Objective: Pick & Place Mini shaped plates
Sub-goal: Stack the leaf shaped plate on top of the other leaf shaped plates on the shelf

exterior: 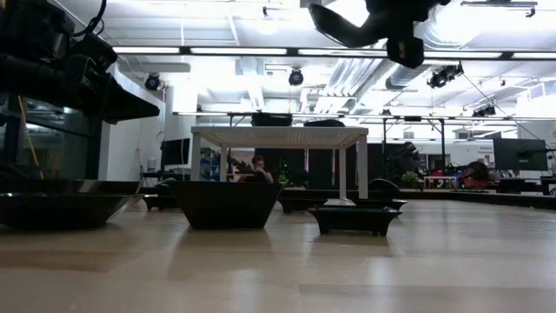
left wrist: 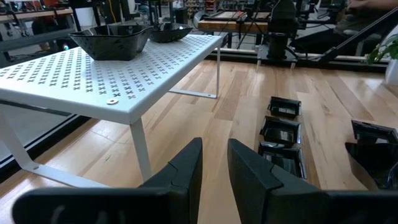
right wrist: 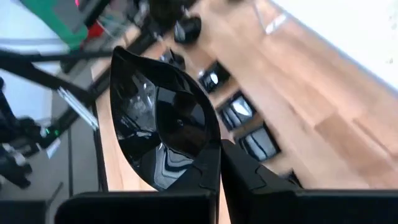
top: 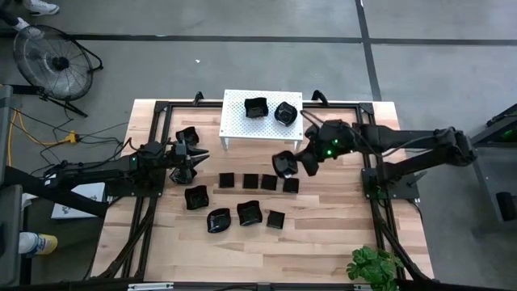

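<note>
The mini shaped plates are glossy black dishes. Two sit on the white perforated stand [top: 262, 121], one squarish [top: 256, 107] and one rounder [top: 286, 112]. A row of flat squares [top: 250, 181] and several rounder dishes [top: 249, 213] rest on the table. My right gripper [top: 300, 162] is in front of the stand, above the row, shut on a wavy-rimmed dish [top: 283, 164]. My left gripper [top: 196, 158] waits left of the stand, touching nothing, with a narrow gap between its fingers [left wrist: 214, 158]. My right gripper [right wrist: 219, 168] pinches the wavy-rimmed dish by its rim [right wrist: 208, 163] between the two fingers. The fingers reach in from the table's right. The dish is lifted clear of the table and tipped on edge, its hollow [right wrist: 168, 121] facing the wrist camera; in the low view it hangs high [exterior: 347, 22].
The stand is on thin legs [left wrist: 140, 149] near the table's far edge, with open room beneath it. Two dishes lie beside the left arm. A potted plant [top: 373, 265] is at the near right corner. Bare wood lies right of the dishes.
</note>
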Robot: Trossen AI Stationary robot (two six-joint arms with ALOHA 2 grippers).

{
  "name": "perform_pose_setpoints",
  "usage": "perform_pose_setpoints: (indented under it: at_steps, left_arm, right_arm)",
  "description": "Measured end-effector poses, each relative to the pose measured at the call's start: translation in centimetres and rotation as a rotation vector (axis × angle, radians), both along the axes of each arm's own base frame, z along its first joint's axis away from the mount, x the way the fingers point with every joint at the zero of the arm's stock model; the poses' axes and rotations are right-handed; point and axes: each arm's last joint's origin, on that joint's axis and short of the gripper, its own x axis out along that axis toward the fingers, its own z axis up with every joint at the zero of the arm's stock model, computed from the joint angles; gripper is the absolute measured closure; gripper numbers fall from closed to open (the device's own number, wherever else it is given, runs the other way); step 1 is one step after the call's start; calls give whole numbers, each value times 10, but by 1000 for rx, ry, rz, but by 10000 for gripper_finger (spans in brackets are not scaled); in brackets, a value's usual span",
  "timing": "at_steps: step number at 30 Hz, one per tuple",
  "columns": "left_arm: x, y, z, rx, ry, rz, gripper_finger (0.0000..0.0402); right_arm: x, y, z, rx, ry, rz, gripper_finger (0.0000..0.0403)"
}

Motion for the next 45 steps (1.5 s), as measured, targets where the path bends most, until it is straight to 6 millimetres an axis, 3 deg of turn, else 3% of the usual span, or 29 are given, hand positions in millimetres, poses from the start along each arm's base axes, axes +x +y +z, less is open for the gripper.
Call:
perform_pose_setpoints:
  at_steps: [20,38,45]
  left_arm:
    - [0,0,0,0,0,0,328]
    - [0,0,0,0,0,0,328]
    - [0,0,0,0,0,0,328]
  right_arm:
    - [-10,-76,5,84,-94,-382,403]
    - [12,-140,33,114,-48,-563,403]
    - [12,-160,27,162,-24,-616,403]
